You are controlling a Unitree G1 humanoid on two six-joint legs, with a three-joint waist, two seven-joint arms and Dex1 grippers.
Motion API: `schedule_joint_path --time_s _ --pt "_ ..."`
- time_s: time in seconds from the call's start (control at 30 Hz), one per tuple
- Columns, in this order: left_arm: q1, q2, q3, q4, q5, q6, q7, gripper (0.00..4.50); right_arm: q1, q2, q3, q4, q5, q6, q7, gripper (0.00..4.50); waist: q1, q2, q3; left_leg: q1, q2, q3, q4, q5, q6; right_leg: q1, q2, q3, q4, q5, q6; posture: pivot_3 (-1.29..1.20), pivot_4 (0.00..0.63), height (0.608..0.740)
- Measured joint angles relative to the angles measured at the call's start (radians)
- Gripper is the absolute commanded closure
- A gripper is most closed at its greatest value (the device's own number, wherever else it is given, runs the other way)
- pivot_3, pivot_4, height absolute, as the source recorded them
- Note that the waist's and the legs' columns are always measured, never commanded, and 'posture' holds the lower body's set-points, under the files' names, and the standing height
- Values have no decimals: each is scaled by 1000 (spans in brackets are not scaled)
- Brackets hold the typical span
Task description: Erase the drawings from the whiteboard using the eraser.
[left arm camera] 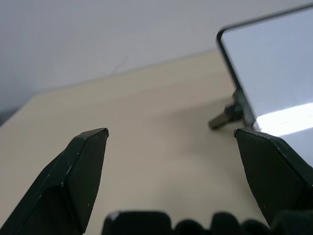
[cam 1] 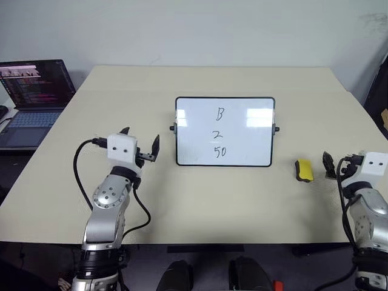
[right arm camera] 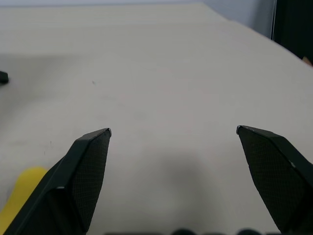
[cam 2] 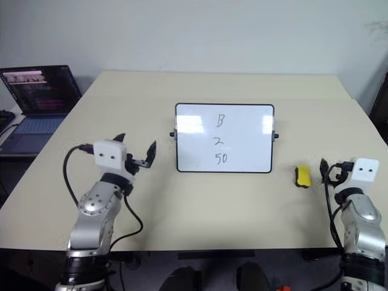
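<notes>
The yellow eraser [cam 1: 304, 170] lies flat on the beige surface [cam 1: 212, 200], long axis running away from the robot, just right of the whiteboard [cam 1: 225, 131] bearing the drawings [cam 1: 219, 131]. Right end effector [cam 1: 332, 163] beside it, fingers apart, empty; left end effector [cam 1: 140, 143] likewise spread.

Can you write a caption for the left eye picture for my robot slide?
Whiteboard with drawings waits; yellow eraser lies near the open right gripper.
</notes>
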Motion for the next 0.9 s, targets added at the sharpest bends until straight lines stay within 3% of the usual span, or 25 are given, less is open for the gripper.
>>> schedule_joint_path --time_s 0.37,0.73,0.9 --pt "23 8 0 1 -22 71 -43 0 -15 -18 15 -80 -13 99 -25 27 1 0 0 0 -1 0 1 0 0 0 0 -1 0 0 1 0 150 740" --pt "-214 250 54 123 -247 39 -471 0 -76 67 17 -247 38 198 -95 27 1 1 0 -1 -1 0 0 0 0 0 1 -1 0 0 1 0 150 740" --pt "-355 292 -35 131 -369 146 -702 0 -48 84 -35 -427 155 356 -151 27 9 1 0 -3 -2 -3 0 0 0 0 2 -3 -2 0 1 0 150 740"
